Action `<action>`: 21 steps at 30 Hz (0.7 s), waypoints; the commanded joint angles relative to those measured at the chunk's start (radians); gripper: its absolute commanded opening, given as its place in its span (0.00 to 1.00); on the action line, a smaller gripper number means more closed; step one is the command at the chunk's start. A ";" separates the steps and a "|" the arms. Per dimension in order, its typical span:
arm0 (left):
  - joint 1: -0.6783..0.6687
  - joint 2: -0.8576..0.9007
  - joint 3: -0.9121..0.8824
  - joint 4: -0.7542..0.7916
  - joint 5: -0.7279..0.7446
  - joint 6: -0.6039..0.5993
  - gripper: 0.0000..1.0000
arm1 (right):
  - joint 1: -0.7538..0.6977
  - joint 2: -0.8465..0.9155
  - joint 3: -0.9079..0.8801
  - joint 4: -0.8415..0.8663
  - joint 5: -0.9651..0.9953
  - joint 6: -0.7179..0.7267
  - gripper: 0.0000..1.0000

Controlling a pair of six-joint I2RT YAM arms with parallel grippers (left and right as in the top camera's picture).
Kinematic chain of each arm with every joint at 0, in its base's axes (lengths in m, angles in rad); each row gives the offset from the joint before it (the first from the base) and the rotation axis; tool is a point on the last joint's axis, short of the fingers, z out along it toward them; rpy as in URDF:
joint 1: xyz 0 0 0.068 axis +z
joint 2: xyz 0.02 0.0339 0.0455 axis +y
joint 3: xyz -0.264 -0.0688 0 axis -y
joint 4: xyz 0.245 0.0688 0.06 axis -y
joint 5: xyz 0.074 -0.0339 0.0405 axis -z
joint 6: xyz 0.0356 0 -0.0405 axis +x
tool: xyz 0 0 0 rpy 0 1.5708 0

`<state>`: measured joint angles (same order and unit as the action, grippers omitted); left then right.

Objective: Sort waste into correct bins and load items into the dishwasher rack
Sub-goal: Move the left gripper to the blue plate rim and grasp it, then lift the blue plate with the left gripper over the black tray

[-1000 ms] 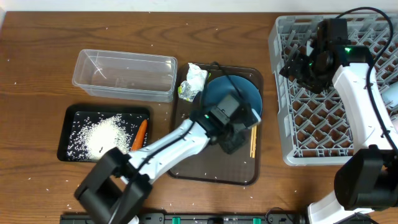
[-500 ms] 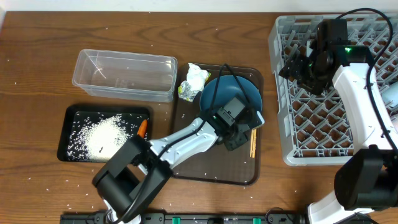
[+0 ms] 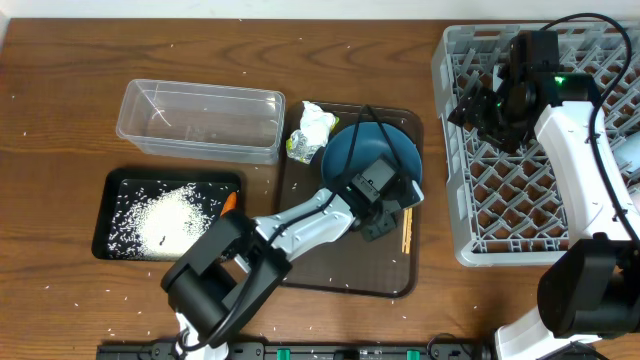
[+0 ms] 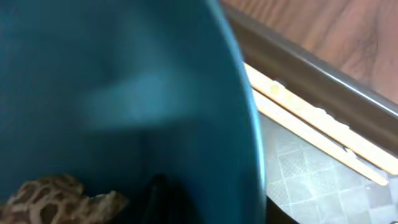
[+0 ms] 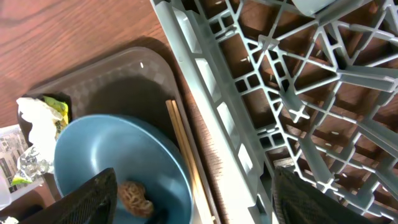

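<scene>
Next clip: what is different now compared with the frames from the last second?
The left arm swung its elbow right, towards the brown tray, and now hides most of the carrot. The left gripper has come down and is closing over the blue plate beside the brown lump; whether it has gripped anything cannot be seen. Unchanged: the right gripper, open over the rack, the wrapper, chopsticks and rice.

From overhead I get bright, even light over the worktop (image 3: 60,80), sharp throughout, with only soft shadows around the dark-blue plate (image 3: 395,155). My left wrist view sits too close: the plate is a blur with a pale sheen, and the chopsticks (image 4: 311,134) right of it are slightly crisper. The right wrist view renders the rack (image 5: 298,93) crisply.
</scene>
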<state>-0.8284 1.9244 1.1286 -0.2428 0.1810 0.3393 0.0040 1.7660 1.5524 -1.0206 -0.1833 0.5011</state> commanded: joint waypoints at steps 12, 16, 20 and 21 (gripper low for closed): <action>-0.002 0.007 0.028 -0.014 -0.097 0.008 0.06 | -0.001 -0.023 0.004 -0.006 0.000 -0.020 0.75; -0.003 -0.021 0.071 -0.071 -0.113 0.008 0.06 | -0.001 -0.023 0.004 -0.009 -0.001 -0.020 0.75; -0.003 -0.043 0.161 -0.195 -0.180 0.007 0.06 | -0.007 -0.023 0.004 -0.009 -0.001 -0.027 0.75; -0.004 -0.046 0.187 -0.226 -0.186 0.007 0.06 | -0.011 -0.023 0.004 -0.010 -0.001 -0.027 0.75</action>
<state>-0.8349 1.9144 1.2411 -0.4191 0.0372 0.3660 0.0036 1.7660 1.5524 -1.0283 -0.1833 0.4892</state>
